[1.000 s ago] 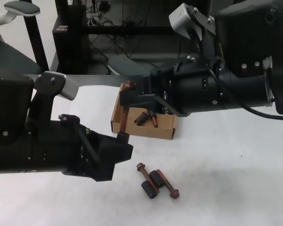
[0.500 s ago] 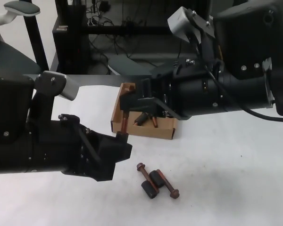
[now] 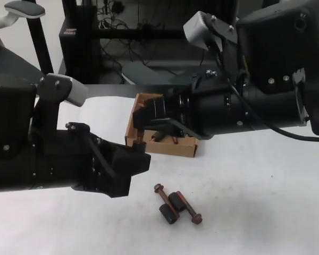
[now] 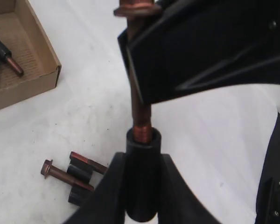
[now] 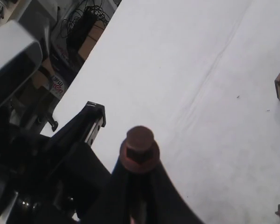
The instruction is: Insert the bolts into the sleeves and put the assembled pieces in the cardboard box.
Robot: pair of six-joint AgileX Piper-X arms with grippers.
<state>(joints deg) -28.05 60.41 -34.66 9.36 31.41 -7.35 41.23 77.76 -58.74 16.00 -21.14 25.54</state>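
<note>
Copper-coloured, with a thread at its tip, the bolt stands upright, its lower end just inside the mouth of the black sleeve. The left gripper holds that sleeve from below. Its fingers pinch the sleeve's sides, so the open bore faces up toward the bolt. The right gripper holds the bolt from above, its fingers pinching the shank just under the head, which leaves the lower shank free to slide down. Held this way the two parts share one line, which a push-in fit needs. The bolt looks only just started, with most of its shank bare above the sleeve.

In the high view the two grippers meet left of centre frame, above the white counter and in front of the left end of the cardboard box. The box sits open-topped just above centre, close enough for a short carry once the bolt is seated. Inside it lies at least one finished piece, a dark sleeve with a copper end poking out.

At lower centre of the high view, two loose bolts and two empty sleeves lie together on the counter, touching.
</note>
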